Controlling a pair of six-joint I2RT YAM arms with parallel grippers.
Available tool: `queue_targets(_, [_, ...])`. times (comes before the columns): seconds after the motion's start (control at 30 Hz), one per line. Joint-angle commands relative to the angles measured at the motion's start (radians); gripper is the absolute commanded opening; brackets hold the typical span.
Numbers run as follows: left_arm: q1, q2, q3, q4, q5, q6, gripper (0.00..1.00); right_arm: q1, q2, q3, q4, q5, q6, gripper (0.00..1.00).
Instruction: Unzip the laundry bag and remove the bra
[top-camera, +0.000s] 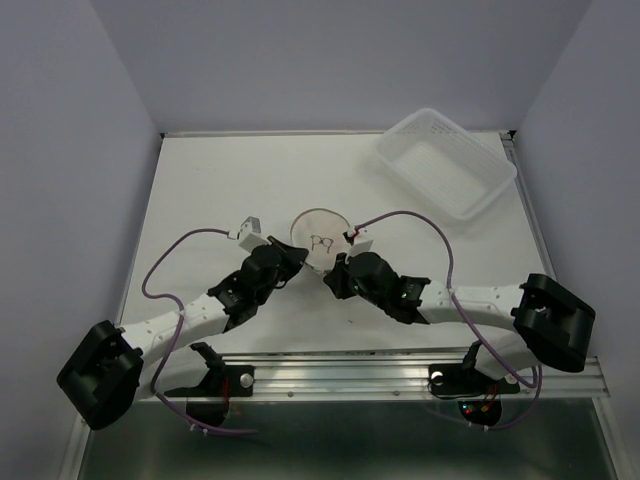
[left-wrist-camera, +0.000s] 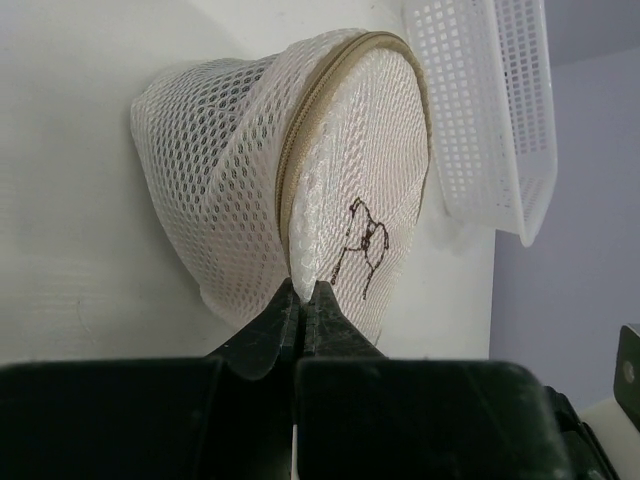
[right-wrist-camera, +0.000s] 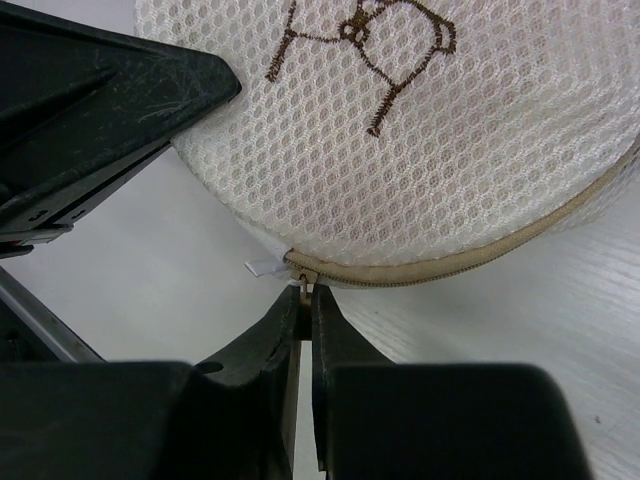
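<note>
The laundry bag (top-camera: 320, 235) is a round cream-white mesh pouch with a dark bra outline on its flat face and a tan zipper rim. It sits mid-table between both grippers. My left gripper (left-wrist-camera: 303, 292) is shut on a fold of the bag's mesh (left-wrist-camera: 300, 262) at its near edge. My right gripper (right-wrist-camera: 306, 300) is shut on the zipper pull (right-wrist-camera: 304, 283) at the end of the tan zipper (right-wrist-camera: 470, 262), which looks closed. In the top view the left gripper (top-camera: 292, 252) and right gripper (top-camera: 335, 268) flank the bag's near side. The bra is hidden inside.
A clear plastic mesh basket (top-camera: 445, 163) stands at the back right of the white table (top-camera: 210, 190); it also shows in the left wrist view (left-wrist-camera: 495, 110). The other arm's black gripper body (right-wrist-camera: 90, 120) shows at upper left in the right wrist view.
</note>
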Motion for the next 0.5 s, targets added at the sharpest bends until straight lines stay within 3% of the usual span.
queue_targets(0.0, [-0.003, -0.037, 0.042, -0.045, -0.080, 0.047, 0.00, 0.010, -0.071, -0.004, -0.042, 0.099, -0.038, 0.01])
queue_targets(0.17, [0.008, -0.101, 0.003, -0.080, -0.105, 0.062, 0.00, -0.015, -0.148, -0.061, -0.111, 0.218, -0.081, 0.01])
queue_targets(0.37, [0.040, -0.152, -0.045, -0.106, -0.079, 0.119, 0.00, -0.189, -0.244, -0.134, -0.155, 0.157, -0.103, 0.01])
queue_targets(0.47, [0.102, -0.146, -0.050, -0.123, -0.033, 0.151, 0.00, -0.201, -0.269, -0.137, -0.161, 0.114, -0.145, 0.01])
